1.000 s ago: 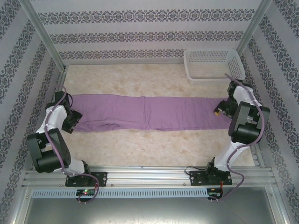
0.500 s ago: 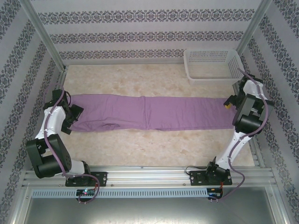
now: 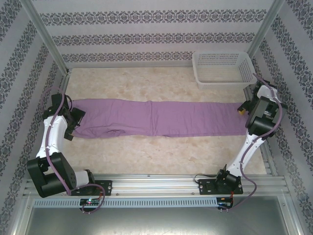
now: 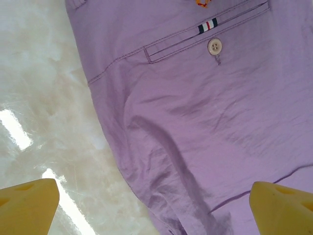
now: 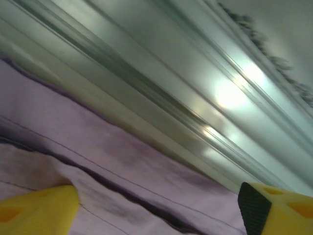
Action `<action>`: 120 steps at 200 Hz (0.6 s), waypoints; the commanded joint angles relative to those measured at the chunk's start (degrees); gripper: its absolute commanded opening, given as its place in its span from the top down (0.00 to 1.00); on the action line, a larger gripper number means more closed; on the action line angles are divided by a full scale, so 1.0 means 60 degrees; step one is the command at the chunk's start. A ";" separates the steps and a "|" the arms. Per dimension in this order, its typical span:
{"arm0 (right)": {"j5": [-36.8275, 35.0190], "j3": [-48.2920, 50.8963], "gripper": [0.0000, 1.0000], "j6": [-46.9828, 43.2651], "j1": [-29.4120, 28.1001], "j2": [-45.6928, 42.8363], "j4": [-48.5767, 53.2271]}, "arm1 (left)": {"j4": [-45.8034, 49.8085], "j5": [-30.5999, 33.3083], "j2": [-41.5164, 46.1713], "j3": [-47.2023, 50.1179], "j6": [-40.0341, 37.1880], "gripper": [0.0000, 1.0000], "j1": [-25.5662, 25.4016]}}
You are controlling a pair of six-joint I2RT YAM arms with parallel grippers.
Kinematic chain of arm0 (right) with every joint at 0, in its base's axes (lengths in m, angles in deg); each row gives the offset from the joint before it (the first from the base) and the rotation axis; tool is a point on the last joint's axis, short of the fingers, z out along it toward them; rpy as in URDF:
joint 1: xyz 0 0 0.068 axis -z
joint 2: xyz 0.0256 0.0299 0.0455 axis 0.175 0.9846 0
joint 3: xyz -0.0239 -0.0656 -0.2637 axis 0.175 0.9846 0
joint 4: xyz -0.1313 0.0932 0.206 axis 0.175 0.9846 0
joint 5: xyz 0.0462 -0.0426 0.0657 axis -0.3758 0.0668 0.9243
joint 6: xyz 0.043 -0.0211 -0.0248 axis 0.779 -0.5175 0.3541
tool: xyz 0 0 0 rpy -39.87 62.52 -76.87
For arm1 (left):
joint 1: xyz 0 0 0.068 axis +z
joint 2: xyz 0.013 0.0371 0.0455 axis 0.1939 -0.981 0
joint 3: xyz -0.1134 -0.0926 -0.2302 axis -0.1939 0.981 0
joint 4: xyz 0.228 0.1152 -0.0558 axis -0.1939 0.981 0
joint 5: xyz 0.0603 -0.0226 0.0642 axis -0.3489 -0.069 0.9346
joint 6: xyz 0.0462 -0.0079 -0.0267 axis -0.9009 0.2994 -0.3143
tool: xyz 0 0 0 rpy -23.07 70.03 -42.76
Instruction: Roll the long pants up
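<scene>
Both arms have stretched farther out since a second ago, long pants (image 3: 156,118) lying flat lengthwise across bench (image 3: 146,83), left tool (image 4: 155,208) spread wide over waist end near pocket button (image 4: 214,46), right tool (image 5: 156,208) spread wide over hem beside metal rail (image 5: 146,93), white basket (image 3: 223,68) beyond.

L arm (image 3: 49,139) stretched fwd on the left side, elbow low near its base, wrist turned inward; L gripper (image 3: 73,120) angled down, jaws wide apart. R arm (image 3: 247,147) rises steeply; R gripper (image 3: 240,109) at far right, jaws also wide apart.
</scene>
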 commanded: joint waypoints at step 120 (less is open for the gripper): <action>0.0686 0.0733 0.99 -0.0336 -0.0129 0.0800 0.0304 | 0.0312 0.0135 0.0012 0.0024 0.0351 0.00 0.0049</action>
